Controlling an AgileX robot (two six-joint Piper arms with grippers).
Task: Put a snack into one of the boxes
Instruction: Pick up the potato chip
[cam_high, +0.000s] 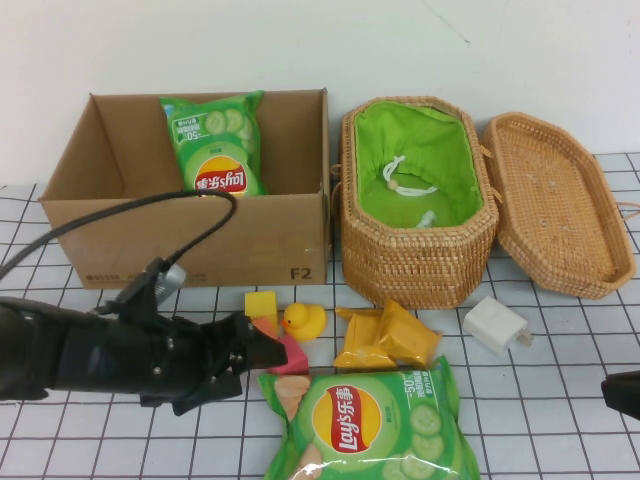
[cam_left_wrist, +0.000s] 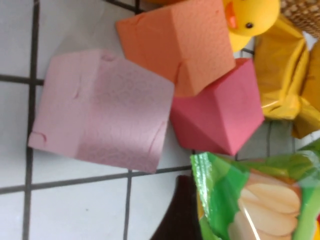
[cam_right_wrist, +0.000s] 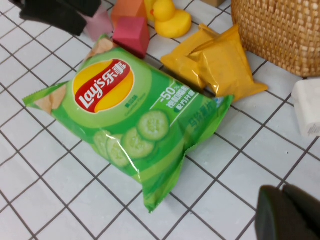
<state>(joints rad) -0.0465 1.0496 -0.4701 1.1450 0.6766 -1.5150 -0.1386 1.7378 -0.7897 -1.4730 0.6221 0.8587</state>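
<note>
Green Lay's chip bag (cam_high: 368, 425) flat on table; left tool (cam_high: 262, 352) beside it, right tool (cam_high: 622, 393) at the edge, both empty.

Bright, even room light falls from above, leaving only soft shadows on the desk (cam_high: 560, 400). Glare streaks the glossy chip bag (cam_right_wrist: 135, 125) beside the left pincer (cam_high: 262, 350). Close under that pincer the foam blocks (cam_left_wrist: 105, 110) look soft and blurred. The right pincer (cam_right_wrist: 287, 215) is a dark, unfocused mass.
</note>
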